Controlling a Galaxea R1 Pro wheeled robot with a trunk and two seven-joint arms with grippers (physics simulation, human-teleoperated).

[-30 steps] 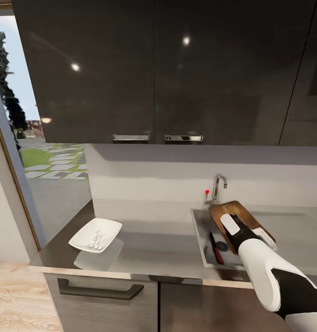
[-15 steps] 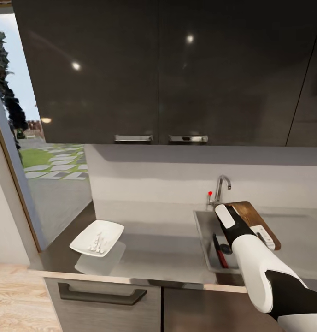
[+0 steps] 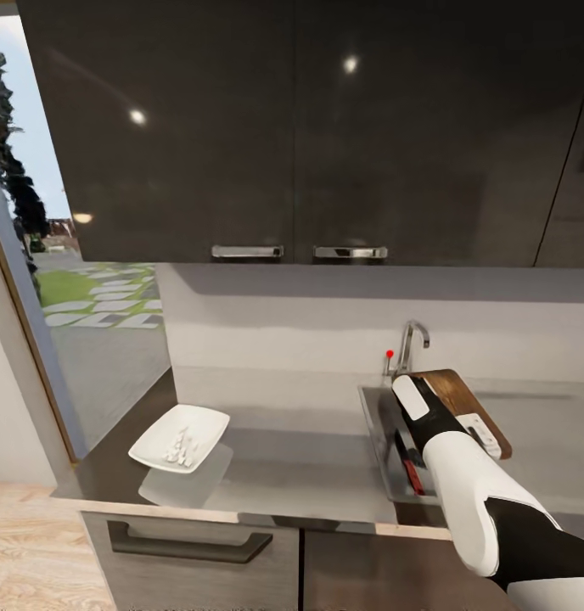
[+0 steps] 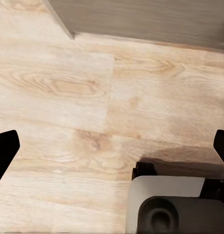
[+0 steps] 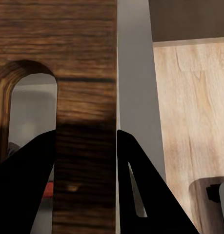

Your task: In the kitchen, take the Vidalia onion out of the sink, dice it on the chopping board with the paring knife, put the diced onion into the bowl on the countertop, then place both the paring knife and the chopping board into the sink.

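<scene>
One chopping board (image 3: 456, 395), one bowl (image 3: 179, 436).

Dark wooden chopping board (image 3: 452, 392) tilts over the sink (image 3: 385, 441), paring knife (image 3: 408, 468) inside.

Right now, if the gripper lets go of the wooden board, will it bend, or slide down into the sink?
The board looks like thick solid wood, so probably stiff, not bendy. The right gripper pinches only a narrow strip beside the handle hole, so it may swing. It is tilted over the sink, so it would likely slide in, maybe onto the knife.
</scene>
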